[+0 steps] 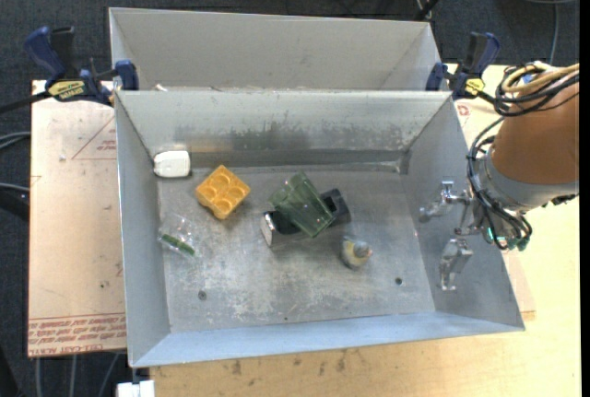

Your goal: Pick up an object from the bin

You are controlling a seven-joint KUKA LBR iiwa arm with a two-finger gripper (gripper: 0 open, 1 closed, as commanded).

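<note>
My gripper (441,234) hangs over the bin's right sloping wall, fingers spread apart, with nothing between them. The nearest loose thing is a small grey-and-yellow rounded piece (355,251) on the floor to its left. Further left lies a green translucent block resting on a black-and-white object (302,207).
A yellow studded brick (222,191), a white rounded piece (172,164) at the back left corner and a small clear packet with green in it (177,240) lie on the left part of the floor. The orange-covered arm stands beyond the right rim.
</note>
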